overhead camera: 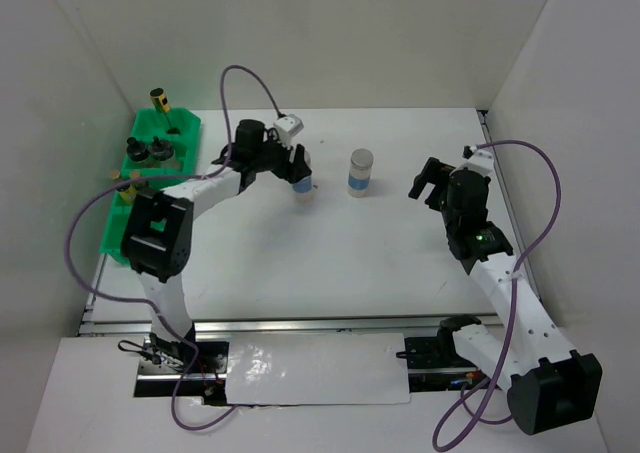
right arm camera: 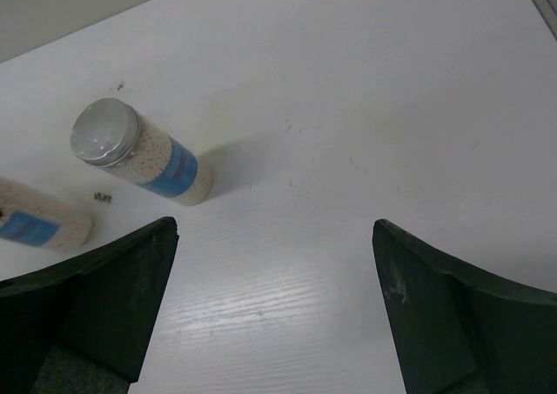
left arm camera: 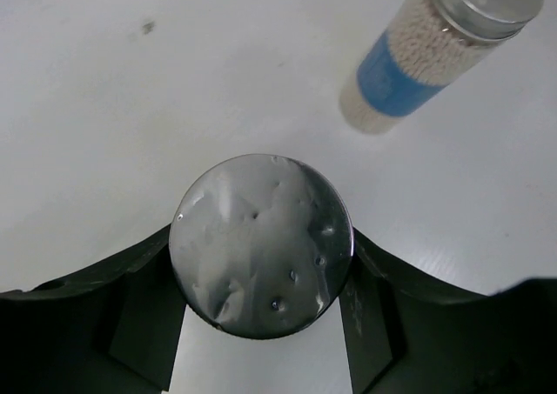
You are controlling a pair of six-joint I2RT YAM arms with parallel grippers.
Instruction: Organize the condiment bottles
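The left end effector (overhead camera: 302, 181) is pinching a silver-lidded jar (left arm camera: 261, 257) just left of the standing blue-labelled jar (overhead camera: 361, 172). The right end effector (right arm camera: 274, 229) is hovering spread, right of it, over the tabletop (overhead camera: 330, 263).

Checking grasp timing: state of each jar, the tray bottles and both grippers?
Left jar: off table, between left jaws.
Right jar: upright, untouched.
Tray bottles: standing in green tray.
Left gripper: clamped around left jar.
Right gripper: open, empty.
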